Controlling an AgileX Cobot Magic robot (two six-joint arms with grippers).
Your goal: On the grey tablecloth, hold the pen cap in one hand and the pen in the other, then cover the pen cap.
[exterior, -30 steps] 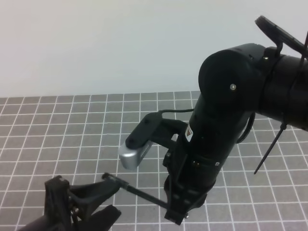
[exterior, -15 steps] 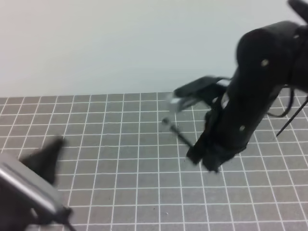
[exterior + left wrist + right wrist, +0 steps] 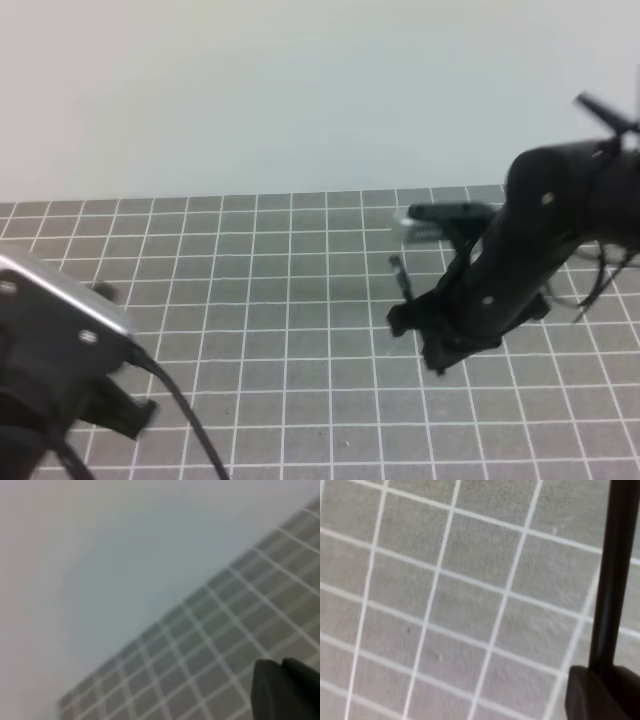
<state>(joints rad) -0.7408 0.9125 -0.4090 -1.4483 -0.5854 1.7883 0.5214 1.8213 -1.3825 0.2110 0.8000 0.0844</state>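
My right hand point(image 3: 408, 322) hangs over the grey tablecloth point(image 3: 260, 300) at the right of the high view, closed on the pen point(image 3: 402, 277), which juts up and to the left from my grip with its free end clear of the cloth. My right wrist camera shows the pen's black shaft point(image 3: 615, 575) rising from between two dark fingertips point(image 3: 592, 692) above the white grid. My left hand point(image 3: 287, 690) shows only as a dark blur at the corner of its own camera; I cannot tell how far it is open. I cannot make out the pen cap.
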